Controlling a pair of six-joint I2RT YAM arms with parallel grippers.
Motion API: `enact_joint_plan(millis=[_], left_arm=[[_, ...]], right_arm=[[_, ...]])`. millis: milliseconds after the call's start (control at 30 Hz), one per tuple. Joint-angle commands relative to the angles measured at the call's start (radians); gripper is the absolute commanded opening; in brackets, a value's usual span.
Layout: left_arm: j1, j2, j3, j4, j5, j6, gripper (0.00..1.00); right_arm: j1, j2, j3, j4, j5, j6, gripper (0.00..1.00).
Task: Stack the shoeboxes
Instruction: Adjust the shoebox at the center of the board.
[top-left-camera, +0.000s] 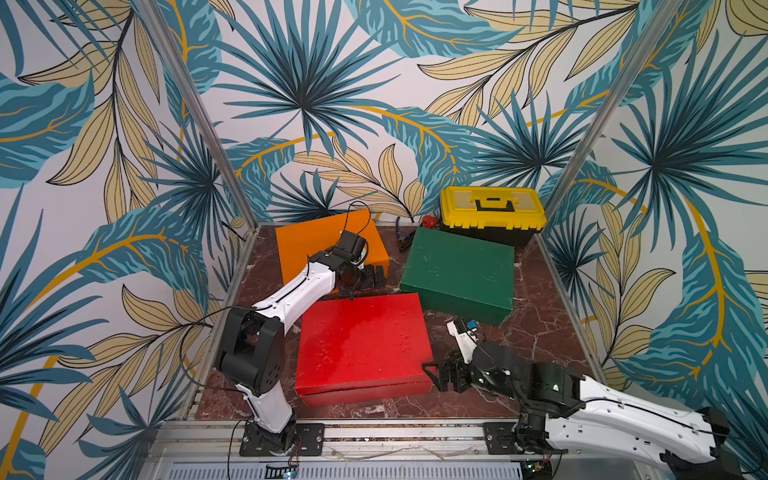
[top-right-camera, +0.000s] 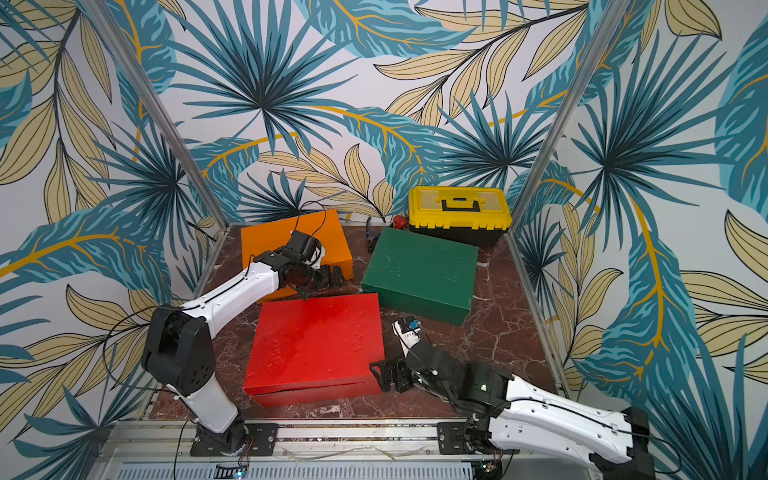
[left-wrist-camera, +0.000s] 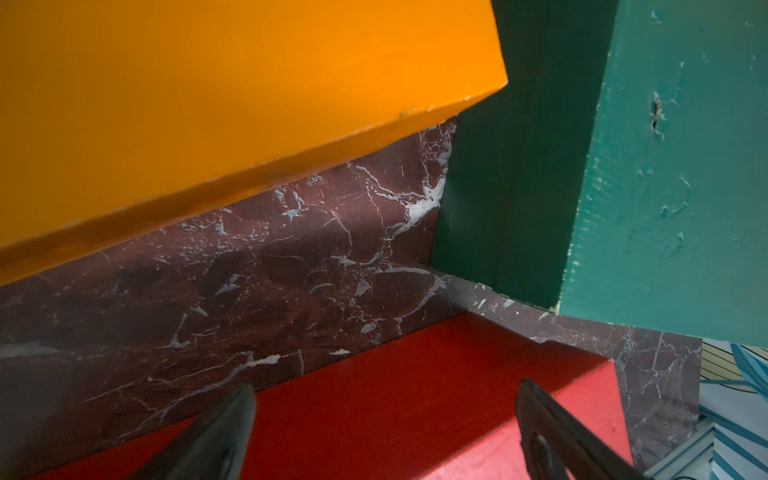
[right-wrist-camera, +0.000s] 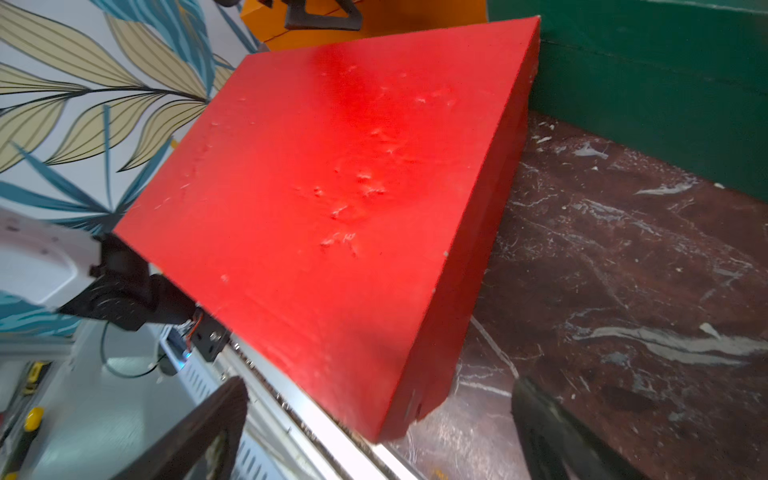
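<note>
The left pincer (top-left-camera: 373, 280) and right pincer (top-left-camera: 441, 376) are standing apart and empty at opposite edges of the red shoebox (top-left-camera: 361, 340), likely preparing a two-arm lift.

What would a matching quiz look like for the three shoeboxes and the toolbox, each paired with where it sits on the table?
Things:
1. orange shoebox
2. red shoebox
3. green shoebox
4. yellow-lidded toolbox

Places:
A. far back, right corner
B. front centre, nearest the camera
C. back left corner
D. right of centre, just in front of the toolbox

Pairs: 1-C, 2-B, 3-D, 4-A
</note>
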Motion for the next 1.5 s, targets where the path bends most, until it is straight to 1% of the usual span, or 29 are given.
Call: enact_joint_plan(millis=[0,100,200,267,400,433,567,767,900,1000,1067,1167,1233,1333,1400,1467], left_arm=[[0.007,0.014,0.053,0.005,0.029,0.031,0.99],[0.007,0.022,0.057,0.005,0.058,0.046,0.99],[0.007,0.033,0.057,0.004,0.085,0.061,0.99],[0.006,0.045,0.055,-0.002,0.100,0.073,0.99],[0.006,0.069,0.049,-0.029,0.105,0.086,0.98],[0.005,0.071,0.045,-0.034,0.106,0.087,0.98],[0.005,0.066,0.025,-0.045,0.120,0.081,0.98],[-0.007,0.055,0.007,-0.058,0.166,0.063,0.98],[-0.018,0.031,0.007,-0.060,0.186,0.053,0.98],[-0.021,0.031,0.018,-0.076,0.181,0.054,0.98],[-0.019,0.039,0.027,-0.087,0.167,0.057,0.98],[-0.021,0.059,0.037,-0.087,0.166,0.059,0.98],[-0.020,0.072,0.041,-0.087,0.165,0.056,0.98],[-0.019,0.076,0.046,-0.087,0.160,0.049,0.97],[-0.020,0.063,0.043,-0.087,0.158,0.043,0.97],[-0.022,0.046,0.040,-0.087,0.158,0.040,0.97]], right_arm=[[0.048,-0.030,-0.059,-0.114,-0.039,-0.001,0.99],[0.080,-0.036,-0.128,-0.093,-0.010,0.028,0.99],[0.102,-0.028,-0.207,0.029,-0.049,0.045,0.99],[0.123,-0.008,-0.249,0.110,-0.047,0.060,0.99],[0.182,0.037,-0.355,0.297,0.011,0.096,0.99],[0.189,0.053,-0.376,0.354,0.027,0.104,0.99],[0.199,0.110,-0.420,0.488,0.075,0.118,0.99],[0.201,0.197,-0.494,0.678,0.199,0.175,0.99],[0.200,0.213,-0.535,0.743,0.326,0.232,0.99],[0.201,0.221,-0.551,0.779,0.413,0.249,0.99],[0.199,0.236,-0.547,0.810,0.448,0.237,0.99],[0.199,0.279,-0.524,0.862,0.447,0.213,0.99],[0.180,0.326,-0.519,0.916,0.426,0.211,0.99],[0.115,0.433,-0.522,1.009,0.356,0.232,0.99],[0.068,0.520,-0.521,1.088,0.311,0.239,0.97],[0.051,0.597,-0.510,1.152,0.285,0.233,0.95]])
